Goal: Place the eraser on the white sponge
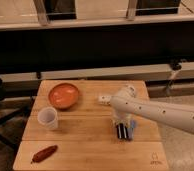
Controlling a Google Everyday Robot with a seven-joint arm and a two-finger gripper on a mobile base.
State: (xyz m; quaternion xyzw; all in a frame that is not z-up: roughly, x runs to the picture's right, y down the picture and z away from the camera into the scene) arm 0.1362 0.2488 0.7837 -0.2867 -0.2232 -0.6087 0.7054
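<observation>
Your dark gripper [122, 131] is sitting beside the flat pale-blue eraser [133, 127] near the wooden table's [90, 150] right edge; can't tell its grip.

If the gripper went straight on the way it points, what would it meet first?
The gripper points down beside the eraser: likely that first, else the wooden table; depth unclear.

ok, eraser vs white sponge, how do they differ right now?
Colour: the eraser is pale blue, the white sponge white. Place: the eraser is right at the gripper, nearer the front of the table; the white sponge lies farther back, apart from the gripper. Both are small and on the table's right half.
</observation>
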